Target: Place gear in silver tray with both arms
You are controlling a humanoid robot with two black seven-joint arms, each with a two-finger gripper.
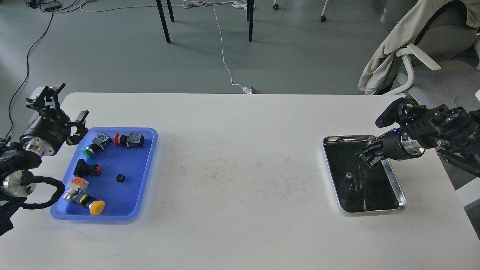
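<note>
the gear [120, 177] is a small black ring-shaped part lying flat in the blue tray [148, 176], near the tray's middle and apart from the other parts. judged from its look, it is light, rigid and hard, with a low profile that leaves little to grip; a pinch across its outer rim, taken from above, is the likely hold, and it may slip or roll if squeezed off-centre.

count: 1 gear, 4 push-button switches in the blue tray (green [92, 148], red [128, 140], black [87, 168], yellow [83, 195]), 1 blue tray, 1 silver tray [394, 182], 2 arms.

the silver tray sits well apart on the desk's [240, 210] right side; its dark bottom shows only reflections.

left gripper [63, 110] hangs spread wide beside the blue tray's far left corner, empty. right gripper [368, 156] hovers over the silver tray's far right part; whether its jaws are apart cannot be told.
</note>
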